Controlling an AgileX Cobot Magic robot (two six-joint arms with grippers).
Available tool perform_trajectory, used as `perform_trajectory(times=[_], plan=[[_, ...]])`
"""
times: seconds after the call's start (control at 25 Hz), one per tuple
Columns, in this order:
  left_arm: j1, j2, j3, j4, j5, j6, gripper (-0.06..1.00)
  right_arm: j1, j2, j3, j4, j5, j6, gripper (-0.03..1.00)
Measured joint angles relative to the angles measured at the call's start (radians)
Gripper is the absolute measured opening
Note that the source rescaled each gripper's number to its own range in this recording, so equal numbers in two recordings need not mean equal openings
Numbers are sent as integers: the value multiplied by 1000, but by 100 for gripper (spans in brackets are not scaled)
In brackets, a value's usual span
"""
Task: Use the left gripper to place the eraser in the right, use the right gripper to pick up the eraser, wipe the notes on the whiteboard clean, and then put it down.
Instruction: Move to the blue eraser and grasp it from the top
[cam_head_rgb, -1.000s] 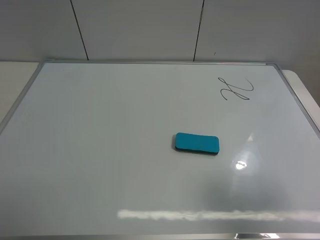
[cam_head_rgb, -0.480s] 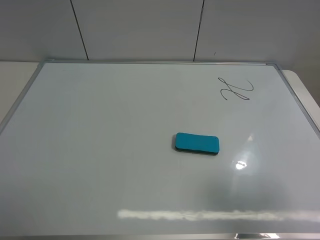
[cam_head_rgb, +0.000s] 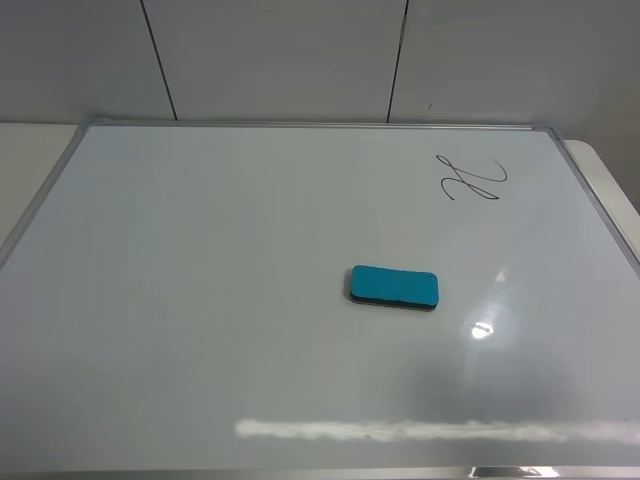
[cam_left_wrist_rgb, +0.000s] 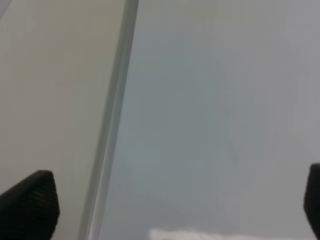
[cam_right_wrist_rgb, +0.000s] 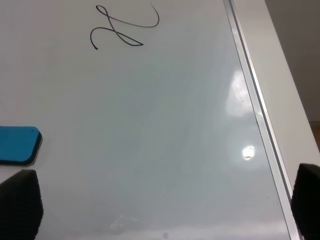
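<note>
**Eraser waits at mid-board as both arms hold back.** A small, flat teal-blue eraser (cam_head_rgb: 394, 287) with rounded ends and a thin dark felt underside lies felt-down on a large, glossy whiteboard (cam_head_rgb: 200, 300). In the high view it sits a little right of the board's middle. The notes (cam_head_rgb: 472, 180), a thin looping scribble of black marker, sit well apart from it near the far right corner, unwiped.

Neither arm shows from above. The left gripper (cam_left_wrist_rgb: 172, 202) hangs over the board's edge, where the thin silver frame (cam_left_wrist_rgb: 117, 125) meets the pale tabletop (cam_left_wrist_rgb: 50, 75). Its black fingers are spread wide with nothing between them, and the eraser is nowhere in its wrist view.

The right gripper (cam_right_wrist_rgb: 164, 202) hovers over the board's right side, its jaws likewise wide apart and empty. Its wrist view shows one end of the eraser (cam_right_wrist_rgb: 18, 145) close to one fingertip and the notes (cam_right_wrist_rgb: 125, 27) farther ahead.

The eraser's spot near the centre appears to be its starting place, within reach of the left arm, which must carry it rightward. That first step looks not yet begun. Both pincers seem to stand open in readiness for a pick-up.
</note>
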Motion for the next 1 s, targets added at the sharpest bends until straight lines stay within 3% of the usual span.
perform_trajectory(times=[0.76,1.0], plan=[[-9,0,0,0,0,0,100,0,0,0,0,0,8,100],[20,0,0,0,0,0,100,0,0,0,0,0,13,100]])
